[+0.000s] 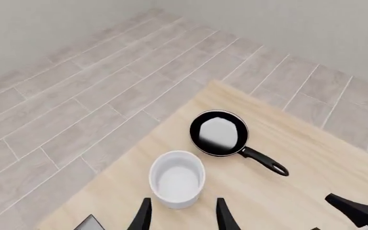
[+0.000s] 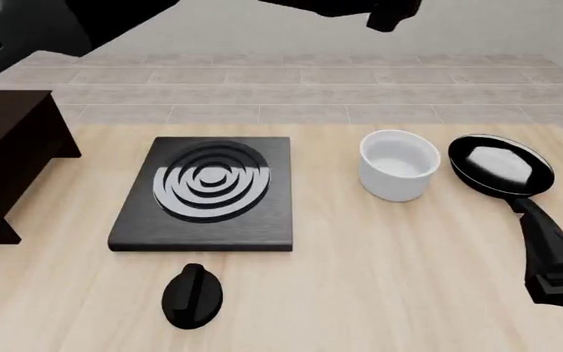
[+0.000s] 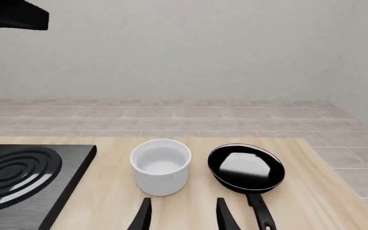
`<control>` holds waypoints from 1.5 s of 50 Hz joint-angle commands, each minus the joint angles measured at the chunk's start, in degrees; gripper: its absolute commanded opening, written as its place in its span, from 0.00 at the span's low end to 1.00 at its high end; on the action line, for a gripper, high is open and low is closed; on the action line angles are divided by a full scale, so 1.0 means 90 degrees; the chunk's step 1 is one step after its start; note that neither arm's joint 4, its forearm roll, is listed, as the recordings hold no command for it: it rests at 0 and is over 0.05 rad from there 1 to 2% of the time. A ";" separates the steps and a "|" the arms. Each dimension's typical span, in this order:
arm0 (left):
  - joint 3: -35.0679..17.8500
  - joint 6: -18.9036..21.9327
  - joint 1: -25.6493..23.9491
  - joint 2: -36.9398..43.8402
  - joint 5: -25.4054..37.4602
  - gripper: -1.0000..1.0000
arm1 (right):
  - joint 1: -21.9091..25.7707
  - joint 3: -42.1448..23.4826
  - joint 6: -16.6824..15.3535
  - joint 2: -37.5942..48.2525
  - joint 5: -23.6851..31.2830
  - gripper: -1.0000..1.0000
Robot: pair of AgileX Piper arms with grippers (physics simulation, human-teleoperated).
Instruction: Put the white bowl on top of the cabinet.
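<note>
Standing empty beside the frying pan (image 2: pixel 500 167), the white bowl (image 2: pixel 398 165) faces both spread, unladen end effectors.

A pale wooden table (image 2: pixel 380 293) carries everything. On it, at the left edge, stands the dark cabinet (image 2: pixel 3 158); a black stove plate (image 2: pixel 208 194) lies mid-table with a black knob (image 2: pixel 193 295) just in front. Right of these sit the white bowl (image 2: pixel 399 165) and a black frying pan (image 2: pixel 501 167), close together.
</note>
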 commanded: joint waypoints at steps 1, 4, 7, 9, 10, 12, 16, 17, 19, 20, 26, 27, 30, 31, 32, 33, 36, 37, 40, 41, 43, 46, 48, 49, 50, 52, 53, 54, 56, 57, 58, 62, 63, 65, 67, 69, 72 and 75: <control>-0.0473 0.0007 -0.0109 0.0530 0.0318 1.00 | 0.0000 0.0000 0.0008 -0.0019 0.0025 1.00; -0.0465 -0.0009 -0.0194 0.0590 0.0322 1.00 | 0.0003 0.0000 -0.0016 0.0012 -0.0022 1.00; -0.0488 0.0006 -0.0248 0.0640 0.0343 1.00 | 0.0002 0.0000 -0.0007 0.0026 -0.0029 1.00; -0.0472 0.0000 -0.0299 0.0692 0.0318 1.00 | 0.0001 0.0000 0.0008 0.0032 -0.0026 1.00; -0.0473 -0.0002 -0.0313 0.0714 0.0310 1.00 | 0.0001 0.0000 0.0009 0.0058 -0.0050 1.00; -0.0492 -0.0002 -0.0351 0.0762 0.0328 1.00 | 0.0002 0.0000 0.0001 -0.0041 0.0042 1.00; -0.0362 0.0010 -0.0443 0.0788 0.0271 1.00 | 0.0003 0.0000 -0.0007 -0.0051 0.0046 1.00; -0.0362 0.0010 -0.0443 0.0788 0.0271 1.00 | 0.0003 0.0000 -0.0007 -0.0051 0.0046 1.00; -0.0341 -0.0001 -0.0456 0.0809 0.0258 1.00 | 0.0002 0.0000 0.0005 -0.0031 0.0034 1.00; -0.0313 -0.0002 -0.0468 0.0817 0.0230 1.00 | 0.0002 0.0000 0.0008 -0.0007 0.0013 1.00; -0.0746 0.0126 -0.0443 0.1098 0.0424 1.00 | 0.0004 0.0000 -0.0012 -0.0134 0.0126 1.00; -0.0904 0.0126 -0.0436 0.1177 0.0512 1.00 | 0.0003 0.0000 -0.0004 -0.0073 0.0070 1.00; -0.1287 0.0173 -0.0409 0.1440 0.0723 1.00 | 0.0003 0.0000 0.0006 0.0028 -0.0023 1.00; -0.1361 0.0176 -0.0391 0.1519 0.0753 1.00 | 0.0003 0.0000 0.0003 -0.0013 0.0016 1.00; -0.1361 0.0176 -0.0391 0.1519 0.0753 1.00 | 0.0003 0.0000 0.0003 -0.0019 0.0022 1.00; -0.1463 0.0136 -0.0394 0.1608 0.0804 1.00 | 0.0004 0.0000 -0.0004 -0.0155 0.0151 1.00; -0.1471 0.0104 -0.0430 0.1725 0.0830 1.00 | 0.0004 0.0000 -0.0010 -0.0121 0.0114 1.00; -0.1485 0.0094 -0.0435 0.1765 0.0859 1.00 | 0.0004 0.0000 -0.0004 -0.0080 0.0077 1.00; -0.1325 0.0070 -0.0460 0.1833 0.0768 1.00 | 0.0004 0.0000 0.0005 -0.0038 0.0042 1.00; -0.1254 0.0069 -0.0472 0.1842 0.0722 1.00 | 0.0004 0.0000 0.0003 -0.0027 0.0029 1.00; -0.1199 0.0070 -0.0482 0.1869 0.0699 1.00 | 0.0004 0.0000 -0.0003 -0.0103 0.0101 1.00; -0.1040 0.0089 -0.0515 0.1944 0.0622 1.00 | 0.0005 0.0000 -0.0013 -0.0117 0.0108 1.00; -0.0998 0.0048 -0.0514 0.2015 0.0583 1.00 | 0.0004 0.0000 0.0000 -0.0103 0.0102 1.00; -0.0955 0.0039 -0.0539 0.2031 0.0558 1.00 | 0.0004 0.0000 0.0003 -0.0071 0.0074 1.00; -0.0929 0.0047 -0.0559 0.2043 0.0549 1.00 | 0.0004 0.0000 0.0004 -0.0046 0.0049 1.00; -0.0947 0.0069 -0.0562 0.2145 0.0535 1.00 | 0.0005 0.0000 -0.0002 -0.0117 0.0115 1.00; -0.0948 0.0069 -0.0562 0.2146 0.0536 1.00 | 0.0005 0.0000 -0.0002 -0.0131 0.0130 1.00; -0.1027 0.0058 -0.0571 0.2223 0.0562 1.00 | 0.0005 0.0000 -0.0011 -0.0055 0.0048 1.00; -0.1053 0.0089 -0.0575 0.2292 0.0560 1.00 | 0.0006 0.0000 -0.0011 -0.0046 0.0038 1.00; -0.1059 0.0088 -0.0583 0.2323 0.0551 1.00 | 0.0006 0.0000 -0.0008 -0.0112 0.0105 1.00; -0.1106 0.0089 -0.0600 0.2364 0.0577 1.00 | 0.0004 0.0000 -0.0002 -0.0024 0.0022 1.00; -0.1221 0.0195 -0.0633 0.2537 0.0598 1.00 | 0.0005 0.0000 0.0000 0.0050 -0.0049 1.00; -0.1222 0.0195 -0.0633 0.2537 0.0599 1.00 | 0.0005 0.0000 0.0000 0.0053 -0.0053 1.00; -0.1257 0.0194 -0.0652 0.2590 0.0582 1.00 | 0.0006 0.0000 -0.0010 -0.0036 0.0029 1.00; -0.1345 0.0201 -0.0692 0.2628 0.0638 1.00 | 0.0006 0.0000 -0.0009 -0.0095 0.0089 1.00; -0.1413 0.0196 -0.0711 0.2727 0.0629 1.00 | 0.0005 0.0000 0.0001 0.0007 -0.0006 1.00; -0.1462 0.0208 -0.0705 0.2846 0.0613 1.00 | 0.0006 0.0000 -0.0005 -0.0047 0.0043 1.00; -0.1473 0.0195 -0.0693 0.2931 0.0570 1.00 | 0.0006 0.0000 -0.0012 0.0017 -0.0025 1.00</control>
